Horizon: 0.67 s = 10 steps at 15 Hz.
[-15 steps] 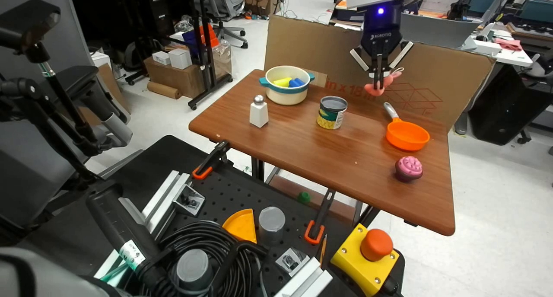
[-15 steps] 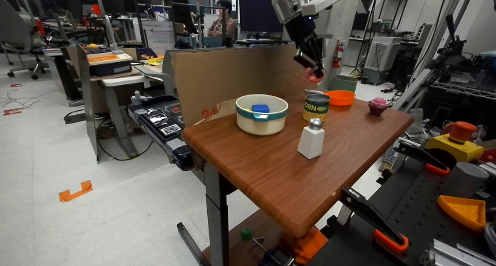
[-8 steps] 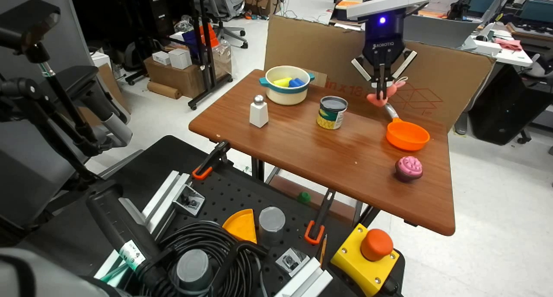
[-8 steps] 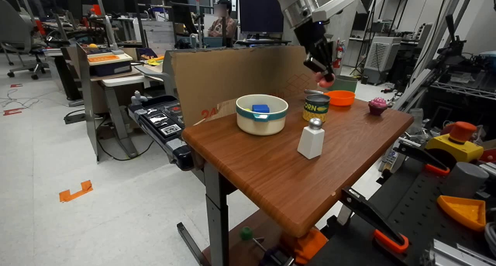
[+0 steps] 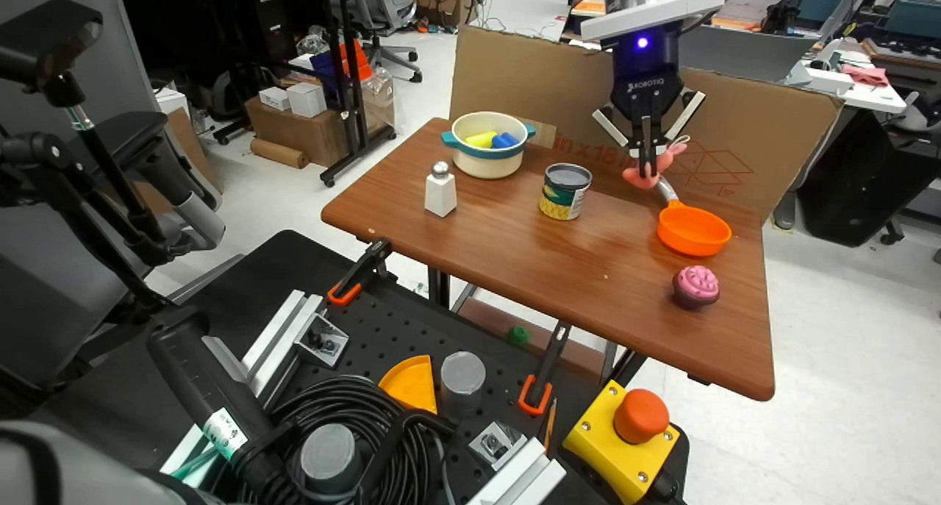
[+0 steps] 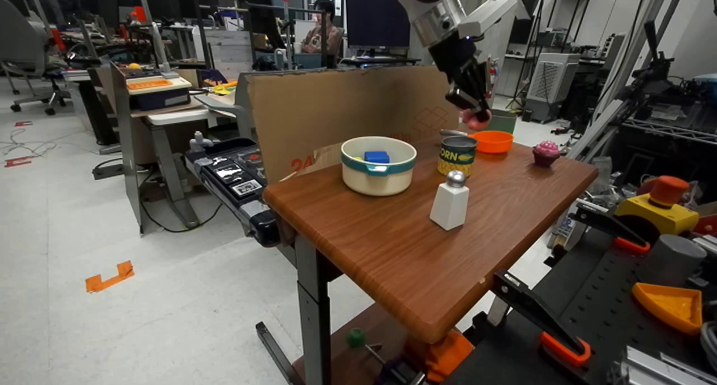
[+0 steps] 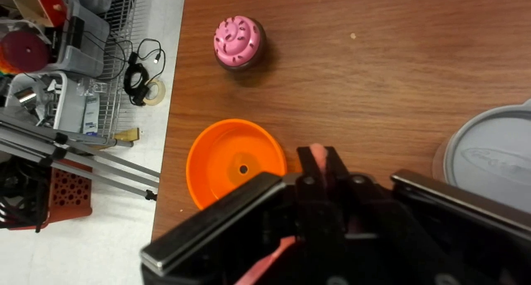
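Observation:
My gripper (image 5: pixel 646 168) is closed on a soft pink toy (image 5: pixel 666 157) and holds it in the air above the back of the brown table. The toy has rounded lobes and a thin loop of string; much of it is hidden by the fingers. In the wrist view a pink tip (image 7: pixel 319 155) pokes out between the fingertips, and a pink strip (image 7: pixel 265 262) trails at their left. Nearest below is an orange pan (image 7: pixel 226 152) with a grey handle (image 5: pixel 667 190). A corn can (image 6: pixel 456 158) stands upright to one side, its grey top (image 7: pixel 498 156) at the wrist view's right edge.
A pink-topped cupcake (image 5: pixel 695 287) sits near the table's end. A white shaker (image 6: pixel 450 205) with a silver cap stands at the opposite half, near a cream pot (image 5: pixel 487 165) holding a blue piece (image 5: pixel 504 140) and a yellow piece (image 5: pixel 480 140). A cardboard wall (image 5: pixel 544 86) rises behind the table.
The gripper has come down toward the table with the pink toy still in it, shifting rightward in an exterior view to hang near the orange pan. Objects on the table have not moved.

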Available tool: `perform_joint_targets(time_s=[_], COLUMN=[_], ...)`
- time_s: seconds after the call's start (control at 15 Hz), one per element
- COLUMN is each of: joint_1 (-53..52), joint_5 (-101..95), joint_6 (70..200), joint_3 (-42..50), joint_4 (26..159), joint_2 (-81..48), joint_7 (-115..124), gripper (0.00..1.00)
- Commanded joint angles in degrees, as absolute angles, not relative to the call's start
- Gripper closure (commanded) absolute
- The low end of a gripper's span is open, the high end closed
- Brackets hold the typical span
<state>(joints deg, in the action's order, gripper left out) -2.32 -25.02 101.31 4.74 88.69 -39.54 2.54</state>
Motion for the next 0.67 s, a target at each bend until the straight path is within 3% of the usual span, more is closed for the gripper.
perform_joint_targets(time_s=[0.0, 0.47, 0.6], joint_1=[-3.6, -3.7, -3.8], joint_5=[-27.8, -29.8, -30.2], joint_6=[103.1, 103.9, 104.9], joint_3=[5.3, 5.2, 5.3], joint_4=[93.1, 95.2, 96.5], joint_2=[-36.7, -35.0, -33.8], joint_7=[3.5, 3.8, 4.6], gripper=[0.60, 0.09, 0.00])
